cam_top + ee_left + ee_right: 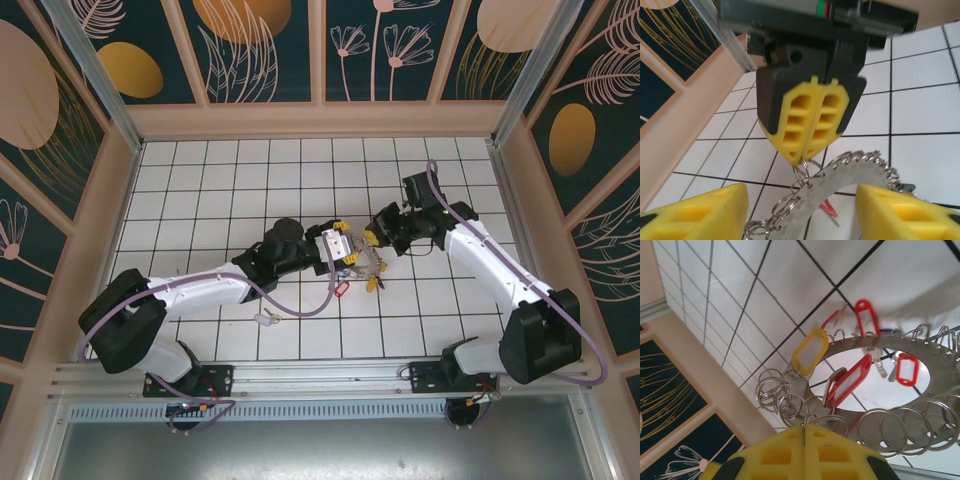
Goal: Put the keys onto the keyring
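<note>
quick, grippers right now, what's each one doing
left gripper: open, straddling the keyring
right gripper: shut on a small split ring at the keyring's edge

Cut off by the bottom edge in the left wrist view: keyring (850, 180) and both left fingers (700, 212). Mostly covered there by the ring: a red tag (829, 207). Cut off in the right wrist view: the ring at the right edge, right fingers (785, 440) at the bottom. Blurred there: another red tag (866, 315). Almost fully hidden behind the ring: a blue tag (890, 331). From above, mostly hidden between left gripper (358, 258) and right gripper (372, 240): the ring. Too small to tell apart: keys (370, 272), also a small item (265, 320) on the floor (250, 180).
</note>
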Available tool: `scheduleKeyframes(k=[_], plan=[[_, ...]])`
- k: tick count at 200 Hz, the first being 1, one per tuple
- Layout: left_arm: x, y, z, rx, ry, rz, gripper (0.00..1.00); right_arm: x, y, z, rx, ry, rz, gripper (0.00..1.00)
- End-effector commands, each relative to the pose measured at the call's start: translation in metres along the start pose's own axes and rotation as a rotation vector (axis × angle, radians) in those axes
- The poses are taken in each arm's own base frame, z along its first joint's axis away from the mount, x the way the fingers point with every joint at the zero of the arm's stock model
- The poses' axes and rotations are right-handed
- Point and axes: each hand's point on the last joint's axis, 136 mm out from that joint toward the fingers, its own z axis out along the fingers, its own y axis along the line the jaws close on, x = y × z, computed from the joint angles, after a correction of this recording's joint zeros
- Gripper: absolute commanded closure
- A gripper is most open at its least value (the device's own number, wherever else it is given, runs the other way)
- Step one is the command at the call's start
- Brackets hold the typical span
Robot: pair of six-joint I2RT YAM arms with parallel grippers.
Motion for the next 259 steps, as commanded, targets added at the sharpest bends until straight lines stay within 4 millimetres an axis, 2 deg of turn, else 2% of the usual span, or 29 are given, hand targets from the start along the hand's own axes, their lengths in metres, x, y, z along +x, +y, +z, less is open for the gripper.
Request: scheduleKeyframes(k=[1,46,87,113,144,202,233,259], plan=[[-0.007,0.012,0.002,-0.052,-0.006,0.033,0.46,0.017,0.028,-0.02,-0.085,0.022,-0.012,1.0],[0.012,0.013,0.006,-0.09,0.028,0.019,0.5,0.026,0.02,-0.01,-0.087,0.046,0.006,1.0],[0.018,0.011,0.011,-0.083,0.045,0.025,0.51,0.031,0.02,-0.007,-0.089,0.05,-0.004,1.0],[0.026,0.009,0.016,-0.077,0.069,0.025,0.59,0.032,0.02,-0.007,-0.088,0.047,-0.003,1.0],[0.026,0.01,0.018,-0.079,0.068,0.012,0.66,0.036,0.019,-0.004,-0.089,0.052,-0.002,1.0],[0.023,0.015,0.018,-0.104,0.054,-0.034,0.67,0.041,0.014,0.0,-0.08,0.044,0.011,1.0],[0.031,0.014,0.015,-0.118,0.065,-0.059,0.66,0.031,0.006,-0.001,-0.063,-0.005,-0.001,1.0],[0.038,0.02,-0.004,-0.189,0.059,-0.115,0.63,-0.007,-0.013,-0.007,0.023,-0.137,-0.1,1.0]])
